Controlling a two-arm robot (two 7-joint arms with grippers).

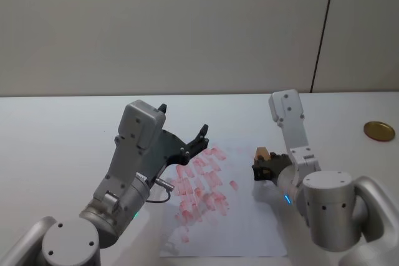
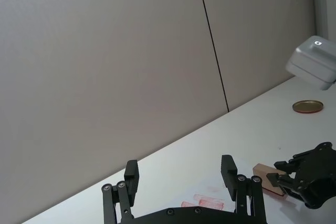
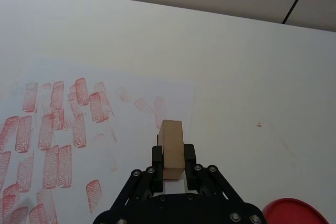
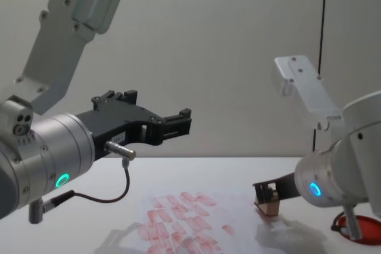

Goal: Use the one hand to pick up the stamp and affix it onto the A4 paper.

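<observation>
The stamp (image 3: pixel 170 145), a small light-brown wooden block, is upright between the fingers of my right gripper (image 3: pixel 173 156), which is shut on it. It hangs just above the right part of the A4 paper (image 1: pixel 249 228), to the right of the cluster of pinkish-red prints (image 1: pixel 202 188). The chest view shows the stamp (image 4: pixel 268 204) a little above the sheet, with a shadow beneath it. My left gripper (image 1: pixel 184 121) is open and empty, raised over the paper's left side. Its fingers (image 2: pixel 228 167) point toward the wall.
A round gold lid (image 1: pixel 379 130) lies on the white table at the far right. The red ink pad (image 3: pixel 302 211) sits close to my right arm, also seen low at the right in the chest view (image 4: pixel 366 227). A plain wall stands behind the table.
</observation>
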